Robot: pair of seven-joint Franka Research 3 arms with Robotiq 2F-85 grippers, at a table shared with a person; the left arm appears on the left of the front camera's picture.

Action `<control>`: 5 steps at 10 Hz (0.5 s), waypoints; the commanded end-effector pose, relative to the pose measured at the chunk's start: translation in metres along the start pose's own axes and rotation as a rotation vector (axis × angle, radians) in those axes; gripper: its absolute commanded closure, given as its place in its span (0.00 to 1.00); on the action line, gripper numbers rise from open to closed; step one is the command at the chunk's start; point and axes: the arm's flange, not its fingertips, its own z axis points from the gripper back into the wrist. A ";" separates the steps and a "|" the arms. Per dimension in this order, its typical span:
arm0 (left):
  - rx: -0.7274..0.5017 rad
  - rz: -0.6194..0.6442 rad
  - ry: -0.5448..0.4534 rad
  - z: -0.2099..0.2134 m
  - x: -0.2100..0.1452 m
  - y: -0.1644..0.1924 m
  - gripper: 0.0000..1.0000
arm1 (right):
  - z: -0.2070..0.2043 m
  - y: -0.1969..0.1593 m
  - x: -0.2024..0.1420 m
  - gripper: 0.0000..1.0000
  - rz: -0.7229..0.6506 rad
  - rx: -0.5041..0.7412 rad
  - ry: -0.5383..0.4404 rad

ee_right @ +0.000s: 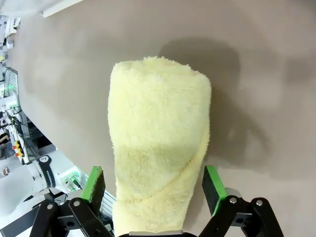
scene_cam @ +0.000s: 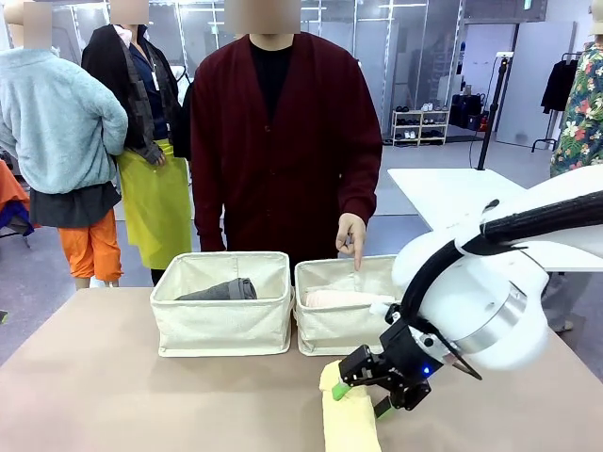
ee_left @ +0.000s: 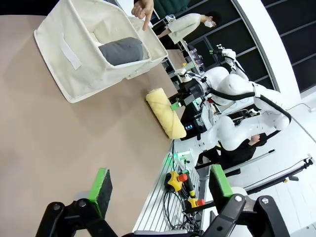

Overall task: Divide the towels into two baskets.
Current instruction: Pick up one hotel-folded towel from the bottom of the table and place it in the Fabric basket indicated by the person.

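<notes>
**Right now: open jaws astride the yellow towel**

Right now you have the right gripper (scene_cam: 363, 391) low over the table (scene_cam: 113, 395), jaws wide, its green pads (ee_right: 95, 182) either side of the pale yellow towel (ee_right: 158, 143) without squeezing it; the roll lies flat near the table's front edge. Your left gripper (ee_left: 160, 190) hangs wide open with nothing between its fingers.

Past the yellow roll stand the two baskets (scene_cam: 224, 301), just beside each other. The dark grey towel (scene_cam: 221, 290) lies in the left one, the pale pink towel (scene_cam: 344, 299) in the right basket (scene_cam: 332, 325). The person's hand (scene_cam: 351, 237) points down over that right basket's far rim, and the right arm's big white wrist hides its right end from the front.

You cannot read any print. The left wrist view adds red emergency-stop buttons (ee_left: 182, 177) off the table's edge.
</notes>
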 end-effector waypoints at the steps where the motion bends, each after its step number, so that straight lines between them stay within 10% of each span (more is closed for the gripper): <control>1: -0.001 0.002 0.005 0.002 -0.003 -0.002 0.00 | 0.002 -0.007 -0.066 0.00 -0.021 -0.025 -0.036; 2: -0.001 0.002 0.005 0.002 -0.003 -0.002 0.00 | -0.002 -0.004 -0.066 0.00 -0.025 -0.028 -0.041; 5: -0.001 0.002 0.005 0.002 -0.003 -0.002 0.00 | -0.013 0.000 -0.065 0.82 -0.026 -0.093 -0.053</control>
